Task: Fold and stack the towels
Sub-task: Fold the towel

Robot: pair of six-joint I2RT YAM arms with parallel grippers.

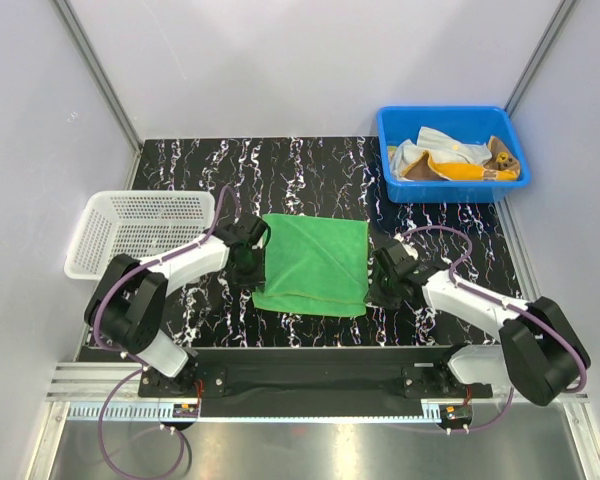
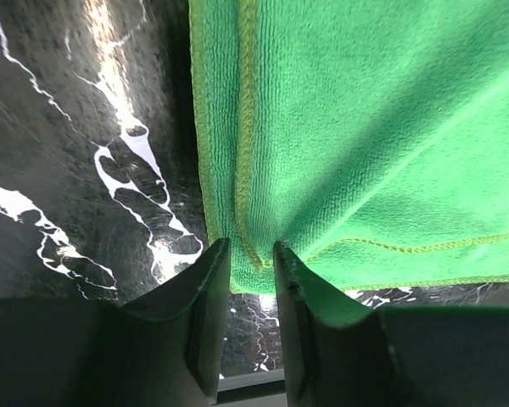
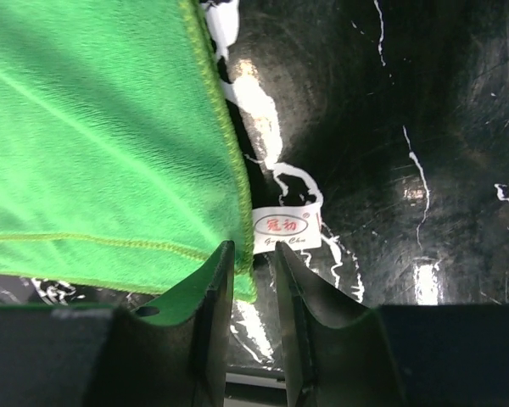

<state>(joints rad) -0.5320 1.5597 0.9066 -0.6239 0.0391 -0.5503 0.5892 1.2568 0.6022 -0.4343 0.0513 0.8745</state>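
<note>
Left pincer (image 2: pixel 252 250) and right pincer (image 3: pixel 254 250) stood slightly parted, holding nothing, the green towel (image 1: pixel 313 262) between them, its near corners at their tips. I judged one fold laid; next called for regripping to fold again.

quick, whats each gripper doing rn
left gripper: open a little, at the green towel edge, not clamping it
right gripper: open a little, holding nothing

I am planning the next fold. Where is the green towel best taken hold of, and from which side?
Probably its two near corners, one per hand, coming from the near side. The green towel lies flat on the table, and its stitched edges meet there, uncovered; the left hand and right hand sit at those corners.
</note>
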